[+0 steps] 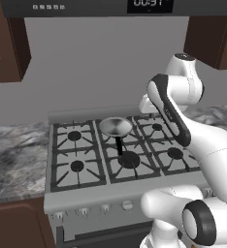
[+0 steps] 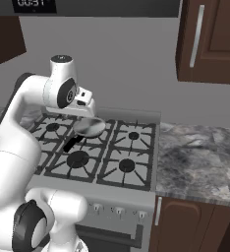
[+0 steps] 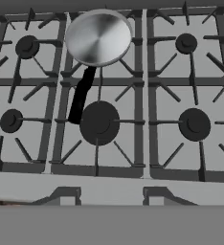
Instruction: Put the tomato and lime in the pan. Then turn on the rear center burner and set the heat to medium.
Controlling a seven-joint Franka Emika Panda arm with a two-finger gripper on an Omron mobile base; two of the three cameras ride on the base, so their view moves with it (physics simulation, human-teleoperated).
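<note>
My jaws are wide open with nothing between them; no fruit is visible in any camera, so I read this as the start of the job.

Left base view: my white arm rises from the lower right and bends over the silver six-burner stove (image 1: 86, 196). The pan (image 1: 116, 127), shiny and shallow, sits on the grate of the rear center burner (image 1: 116, 130), near the stove's back edge in the middle column. Its straight black handle (image 1: 119, 145) runs forward toward the front-middle burner disc (image 1: 129, 159). Marbled worktop (image 1: 13, 160) lies along the stove's left edge. A row of knobs (image 1: 105, 209) lines the stove's front panel. I cannot see the tomato or the lime here.

Right base view: the arm rises from the lower left, and the hand hovers above the pan (image 2: 89, 127), which partly hides behind the wrist. Worktop (image 2: 195, 162) runs along the stove's right edge, under a brown wall cabinet (image 2: 210, 42).

Hand view: looking straight down, the pan (image 3: 98, 37) sits at the stove's rear center, bare inside, handle (image 3: 82, 94) pointing at the large black disc (image 3: 99, 123). My two spread fingertips show at the front edge.

I judge the pan already waits on the target burner so the fruit only needs dropping in before I turn the knob.
</note>
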